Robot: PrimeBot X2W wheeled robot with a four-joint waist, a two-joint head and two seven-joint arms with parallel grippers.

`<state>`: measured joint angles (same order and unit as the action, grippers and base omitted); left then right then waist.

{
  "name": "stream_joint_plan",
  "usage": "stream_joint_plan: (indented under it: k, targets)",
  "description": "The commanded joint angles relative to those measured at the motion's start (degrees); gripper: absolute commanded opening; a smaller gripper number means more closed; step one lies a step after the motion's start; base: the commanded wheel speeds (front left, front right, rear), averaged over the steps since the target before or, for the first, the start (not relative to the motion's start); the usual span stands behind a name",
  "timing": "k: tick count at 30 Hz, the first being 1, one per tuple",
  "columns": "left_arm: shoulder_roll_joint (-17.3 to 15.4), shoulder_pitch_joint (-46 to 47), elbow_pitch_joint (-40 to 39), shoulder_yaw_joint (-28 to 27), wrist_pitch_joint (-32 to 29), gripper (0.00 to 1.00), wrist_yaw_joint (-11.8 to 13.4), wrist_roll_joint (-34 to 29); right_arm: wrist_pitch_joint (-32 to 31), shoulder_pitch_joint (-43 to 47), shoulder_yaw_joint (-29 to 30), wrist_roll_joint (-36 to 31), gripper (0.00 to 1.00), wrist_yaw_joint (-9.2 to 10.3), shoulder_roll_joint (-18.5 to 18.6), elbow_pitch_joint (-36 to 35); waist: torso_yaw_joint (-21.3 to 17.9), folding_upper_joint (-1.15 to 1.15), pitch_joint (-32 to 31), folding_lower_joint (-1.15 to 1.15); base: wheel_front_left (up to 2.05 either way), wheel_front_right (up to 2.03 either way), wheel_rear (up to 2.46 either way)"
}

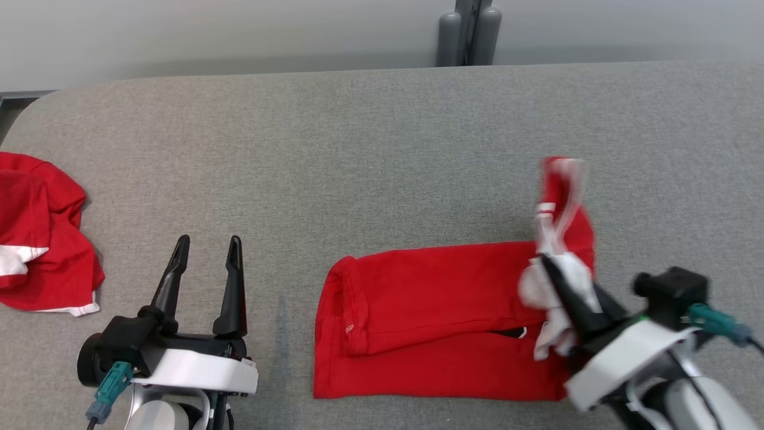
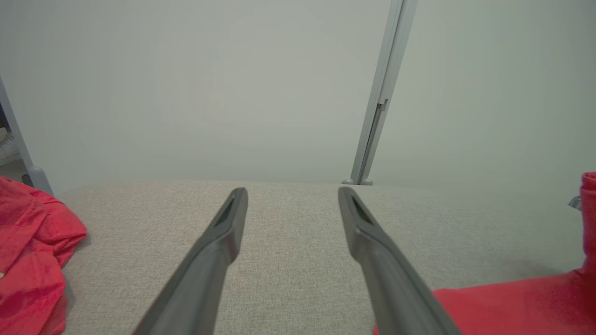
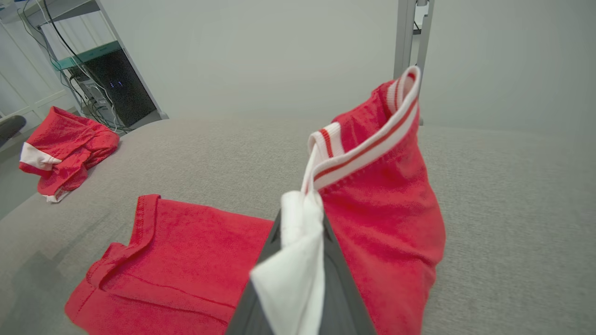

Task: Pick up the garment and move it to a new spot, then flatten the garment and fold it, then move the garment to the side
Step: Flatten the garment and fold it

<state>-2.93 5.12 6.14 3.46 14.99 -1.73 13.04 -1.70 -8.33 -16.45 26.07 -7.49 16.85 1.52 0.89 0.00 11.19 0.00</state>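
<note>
Red knit garment with white-striped trim (image 1: 430, 322) lay part-folded on the grey fabric tabletop (image 1: 382, 149); right gripper (image 1: 546, 266) fingers clenched its raised end, left gripper (image 1: 208, 240) fingers stood spread, empty. Likely risk: trim slipping out, spoiling the fold.

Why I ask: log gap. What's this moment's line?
phase: fold | right pincer: shut on garment, striped end lifted | left pincer: open, empty | second garment: far left

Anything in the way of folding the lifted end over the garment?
Nothing visible. The right gripper holds one end of the garment raised; its flat part is bare, and the other red garment lies apart, far left.
</note>
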Motion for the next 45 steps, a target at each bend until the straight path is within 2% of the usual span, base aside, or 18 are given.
stream_joint_plan:
  k: [1,2,5,7,11,17,21,22,23,24,28,32,43,45]
  targets:
    - [-0.2,0.9,0.2,0.2,0.3,1.0,-0.4,0.0,-1.4,-1.6,-3.6,0.1,0.0,-0.01,-2.4,-2.4,0.6,0.0,0.0,0.0,0.0,0.0,0.0]
    - [-0.2,0.9,0.2,0.2,0.3,1.0,-0.4,0.0,-1.4,-1.6,-3.6,0.1,0.0,-0.01,-2.4,-2.4,0.6,0.0,0.0,0.0,0.0,0.0,0.0]
    - [-0.1,1.3,0.6,0.6,0.3,1.0,-0.3,0.1,-2.1,-3.0,-8.6,1.4,0.0,-0.01,-6.1,-2.0,1.6,0.0,-0.1,0.0,0.0,0.0,0.0]
    - [-0.2,1.4,0.8,0.8,0.3,1.0,-0.3,0.2,-2.2,-3.9,-11.6,2.9,0.0,-0.01,-8.8,0.1,2.2,0.0,0.0,0.0,0.0,0.0,0.0]
    - [-0.1,1.7,1.0,1.2,0.2,1.0,-0.2,0.4,0.3,-6.9,-15.4,4.5,0.0,-0.01,-12.0,6.3,3.6,0.0,0.5,0.0,0.0,0.0,0.0]
    - [-0.1,2.8,1.2,2.5,0.2,1.0,-0.2,0.8,5.6,-11.7,-20.7,6.9,0.0,-0.01,-13.7,16.2,5.3,0.0,1.8,0.0,0.0,0.0,0.0]
    - [-0.1,3.0,1.3,3.0,0.3,1.0,0.2,1.1,8.4,-14.2,-24.6,9.7,0.0,-0.01,-13.8,20.3,5.8,0.0,2.4,0.0,0.0,0.0,0.0]
    - [-0.1,3.1,1.3,3.0,0.3,1.0,0.3,1.2,9.1,-14.9,-25.7,10.3,0.4,-0.01,-13.8,20.8,5.8,0.0,2.5,0.0,0.0,0.0,0.0]
    - [-0.1,3.1,1.4,3.0,0.3,1.0,0.3,1.2,9.8,-15.5,-26.9,11.1,0.94,-0.01,-13.9,21.0,5.7,0.0,2.5,0.0,0.0,0.0,0.0]
    - [-0.1,3.1,1.4,3.0,0.3,1.0,0.5,1.2,10.7,-16.1,-27.7,11.9,1.0,-0.01,-13.8,21.0,5.6,0.0,2.6,0.0,0.0,0.0,0.0]
    - [-0.1,3.1,1.6,3.0,0.3,1.0,0.5,1.2,13.9,-18.1,-28.9,13.7,1.0,-0.01,-13.8,20.3,5.2,0.0,2.4,0.0,0.0,0.0,0.0]
    - [-0.1,3.1,1.6,2.8,0.3,1.0,0.6,0.9,16.0,-18.7,-25.6,13.4,1.0,-0.01,-13.1,18.5,4.6,0.0,2.1,0.0,0.0,0.0,0.0]
    - [-0.1,1.3,2.1,0.7,0.2,1.0,1.3,0.5,16.9,-8.9,-1.6,1.8,1.0,-0.01,-5.7,12.6,2.4,0.0,0.0,0.0,0.0,0.0,0.0]
    - [-0.1,1.1,2.2,0.5,0.2,1.0,1.3,0.5,16.9,-7.6,0.4,0.9,1.0,-0.01,-5.4,12.2,2.2,0.0,-0.3,0.0,0.0,0.0,0.0]
